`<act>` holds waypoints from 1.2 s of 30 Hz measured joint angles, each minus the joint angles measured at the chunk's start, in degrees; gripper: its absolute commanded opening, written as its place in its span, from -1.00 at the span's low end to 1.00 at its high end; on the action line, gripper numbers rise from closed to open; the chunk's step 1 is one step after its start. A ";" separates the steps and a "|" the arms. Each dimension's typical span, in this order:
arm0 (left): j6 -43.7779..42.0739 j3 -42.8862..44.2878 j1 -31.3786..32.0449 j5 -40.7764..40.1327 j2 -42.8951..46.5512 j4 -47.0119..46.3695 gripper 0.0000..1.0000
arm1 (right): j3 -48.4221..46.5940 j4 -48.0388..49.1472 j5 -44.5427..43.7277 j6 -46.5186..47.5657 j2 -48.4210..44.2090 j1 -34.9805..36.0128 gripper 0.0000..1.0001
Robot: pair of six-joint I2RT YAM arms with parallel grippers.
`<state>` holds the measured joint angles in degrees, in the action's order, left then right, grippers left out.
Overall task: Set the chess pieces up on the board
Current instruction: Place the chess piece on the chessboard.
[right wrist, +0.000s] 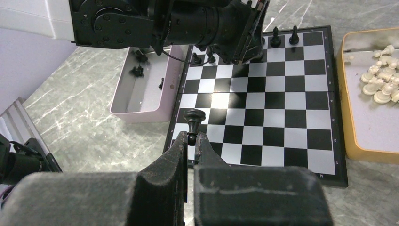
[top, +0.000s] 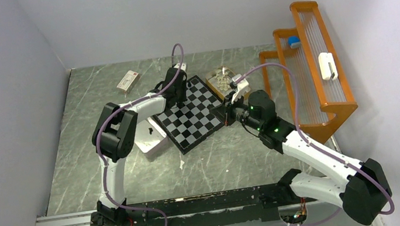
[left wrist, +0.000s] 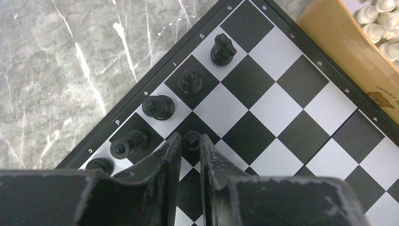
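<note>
Left tool (left wrist: 191, 138): opening slightly around an upright black pawn (left wrist: 191, 141) on a dark square; gripping or not, cannot tell.
Right tool (right wrist: 191, 135): clamping a black piece (right wrist: 194, 115) by its narrow end.
Piece axis: running along the fingers, wide end pointing toward the board (right wrist: 282, 117).
Surroundings: black chessmen (left wrist: 158, 107) standing along the board's edge; tan tray (right wrist: 346, 94) holding cream pieces (right wrist: 381, 84) alongside.

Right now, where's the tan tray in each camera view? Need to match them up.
Top external: tan tray at centre-back, beside the board's far-right side.
Left wrist: tan tray in the top-right corner, just past the board's numbered edge.
Right wrist: tan tray at the right edge, cut off by the frame.
Shared landmark: the board, with the tray along one side in every view.
</note>
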<state>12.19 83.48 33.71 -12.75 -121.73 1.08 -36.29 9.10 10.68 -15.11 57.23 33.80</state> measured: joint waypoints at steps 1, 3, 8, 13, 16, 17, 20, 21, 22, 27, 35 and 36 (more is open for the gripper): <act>0.00 0.00 0.00 -0.07 0.00 0.02 -0.41 | 0.00 0.04 0.00 0.00 0.09 0.00 -1.00; 0.00 0.00 0.00 -0.13 0.00 0.00 -0.34 | 0.02 0.04 0.02 0.00 0.31 0.00 -1.00; 0.02 0.04 0.00 -0.11 0.00 0.94 -0.24 | 0.17 0.31 0.07 -0.02 0.94 0.00 -1.00; 0.68 0.26 0.00 0.17 0.76 2.80 -0.16 | 0.22 0.48 0.48 -0.04 1.92 0.00 -1.00; 1.73 0.35 -0.02 2.12 2.75 4.09 -0.12 | 0.22 0.52 0.94 -0.09 2.84 0.00 -1.00; 2.23 0.35 -0.02 3.21 3.91 4.48 -0.12 | 0.20 0.50 1.14 -0.11 3.17 0.00 -1.00; 3.19 0.35 -0.02 5.49 8.07 4.83 -0.26 | 0.20 0.50 1.55 -0.35 4.11 0.00 -1.00; 3.58 0.48 -0.02 5.75 9.44 5.01 -0.30 | 0.20 0.57 1.68 -0.50 4.35 0.00 -1.00; 3.85 0.85 -0.11 5.95 10.60 5.29 -0.29 | 0.20 0.61 1.81 -0.70 4.52 0.00 -1.00; 4.15 2.01 -0.81 5.90 13.68 6.56 -0.30 | 0.20 1.09 2.34 -1.53 4.66 0.00 -1.00; 4.07 0.79 -3.80 6.73 11.67 9.97 -0.58 | 0.20 1.33 3.39 -1.99 4.74 0.00 -1.00; 3.87 0.79 -4.11 6.82 10.91 10.34 -0.61 | 0.20 1.33 3.50 -2.03 4.76 0.00 -1.00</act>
<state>16.05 84.27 29.61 -5.93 -110.83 11.42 -36.10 10.44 14.17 -17.15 62.00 33.80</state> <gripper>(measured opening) 0.242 0.037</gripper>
